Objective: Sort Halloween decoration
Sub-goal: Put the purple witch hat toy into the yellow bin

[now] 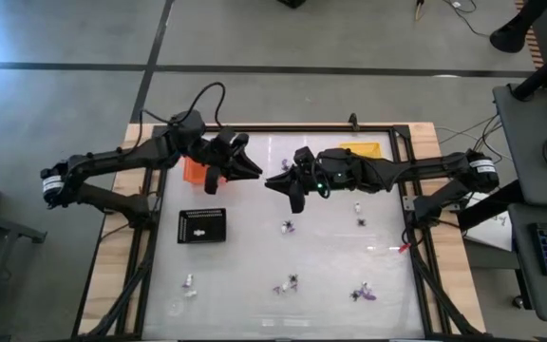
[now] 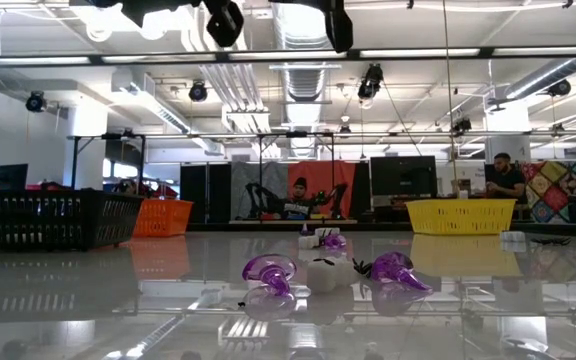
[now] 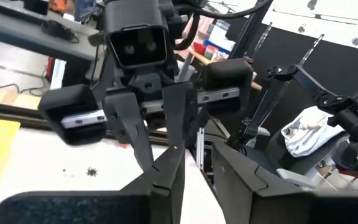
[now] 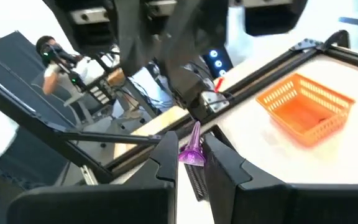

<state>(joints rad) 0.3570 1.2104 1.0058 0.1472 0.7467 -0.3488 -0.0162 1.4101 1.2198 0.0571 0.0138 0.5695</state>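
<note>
High over the middle of the table my two grippers meet tip to tip. My right gripper is shut on a small purple trinket, cone-shaped with a flared end. My left gripper faces it, open, its fingertips just beyond the trinket's narrow tip. Several more trinkets, purple, black and white, lie scattered on the white table top. Two purple ones and a white one lie near the low camera. My right gripper pinches the purple trinket's flared end between its two fingertips. The fingers come level from the table's right side. The trinket's narrow tip sticks out past the fingers toward my left gripper, and the whole piece is lifted clear of the table.
An orange tray sits at the far left under my left arm. A black tray lies left of centre, and a yellow tray stands at the far edge under my right arm. A dark frame borders the table.
</note>
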